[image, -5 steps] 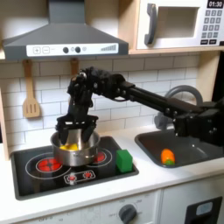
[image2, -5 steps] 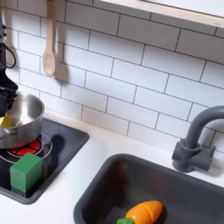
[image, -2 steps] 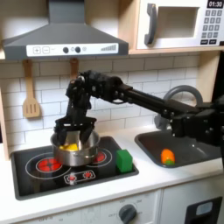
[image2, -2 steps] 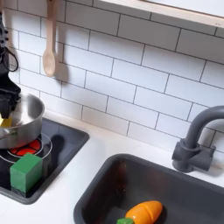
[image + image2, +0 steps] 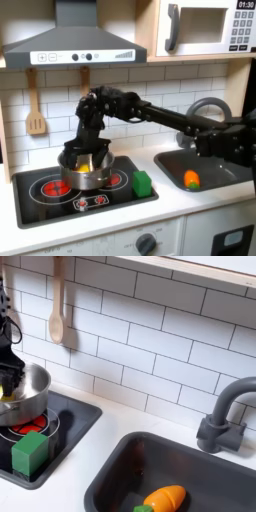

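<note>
A silver pot (image 5: 82,176) stands between the burners of the toy stove (image 5: 60,196). Inside the pot lies a yellow object (image 5: 86,162). My gripper (image 5: 83,150) reaches down into the pot, right above the yellow object. Its fingers are dark and blurred, so I cannot make out how wide they stand or whether they touch the object. In the second exterior view the gripper (image 5: 7,380) sits at the left edge, dipping into the pot (image 5: 28,391) over the yellow object (image 5: 6,398).
A green block (image 5: 142,183) (image 5: 30,453) stands on the stove to the right of the pot in the first exterior view and in front of it in the second. A toy carrot (image 5: 191,179) (image 5: 161,499) lies in the sink (image 5: 120,471), beside a grey faucet (image 5: 222,416). A wooden spatula (image 5: 35,108) (image 5: 57,306) hangs on the tiled wall.
The gripper has sunk a little lower into the pot. The pot, green block and carrot have stayed put.
</note>
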Controlling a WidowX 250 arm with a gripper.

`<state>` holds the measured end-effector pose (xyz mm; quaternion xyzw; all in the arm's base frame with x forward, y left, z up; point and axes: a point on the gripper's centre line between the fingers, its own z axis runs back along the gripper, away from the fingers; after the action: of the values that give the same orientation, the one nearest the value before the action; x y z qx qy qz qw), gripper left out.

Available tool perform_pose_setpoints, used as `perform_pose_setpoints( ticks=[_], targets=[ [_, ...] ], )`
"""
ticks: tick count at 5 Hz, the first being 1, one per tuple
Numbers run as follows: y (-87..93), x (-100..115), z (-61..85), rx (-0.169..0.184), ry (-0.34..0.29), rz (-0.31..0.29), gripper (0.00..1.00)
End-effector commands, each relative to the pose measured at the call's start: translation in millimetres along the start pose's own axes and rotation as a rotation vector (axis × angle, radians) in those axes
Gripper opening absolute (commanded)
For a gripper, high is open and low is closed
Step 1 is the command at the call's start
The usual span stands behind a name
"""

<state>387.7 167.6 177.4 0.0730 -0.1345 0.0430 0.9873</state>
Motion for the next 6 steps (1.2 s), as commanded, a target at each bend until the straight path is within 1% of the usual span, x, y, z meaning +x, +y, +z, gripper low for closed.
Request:
perform_pose_setpoints(
  ticks=[1, 3, 4, 5, 6],
  targets=[
    [0.1, -1.2, -12.0, 0.002, -0.012, 0.0, 1.0],
    [1.2, -0.5, -13.8, 0.011, -0.032, 0.01, 1.0],
    [-3.1, 1.4, -19.5, 0.01, -0.045, 0.035, 1.0],
    [-6.4, 3.0, -19.9, -0.006, -0.043, 0.057, 1.0],
    [-3.0, -0.6, -21.6, 0.003, -0.033, 0.078, 1.0]
  ],
)
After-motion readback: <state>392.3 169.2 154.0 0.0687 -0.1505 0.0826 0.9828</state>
